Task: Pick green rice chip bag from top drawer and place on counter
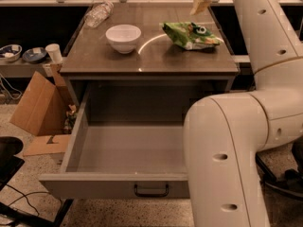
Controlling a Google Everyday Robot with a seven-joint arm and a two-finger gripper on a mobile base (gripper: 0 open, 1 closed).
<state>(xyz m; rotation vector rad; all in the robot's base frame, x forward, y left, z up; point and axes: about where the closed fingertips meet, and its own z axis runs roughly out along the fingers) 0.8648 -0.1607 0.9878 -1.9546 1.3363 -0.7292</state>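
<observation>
I see green rice chip bag [191, 34] lying on surface [156, 63]; hand [200, 4] hangs just above; top drawer [128, 150] open.

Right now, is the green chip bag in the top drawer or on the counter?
On the counter: the green rice chip bag lies flat beside the bowl, the gripper above it, apart.
</observation>
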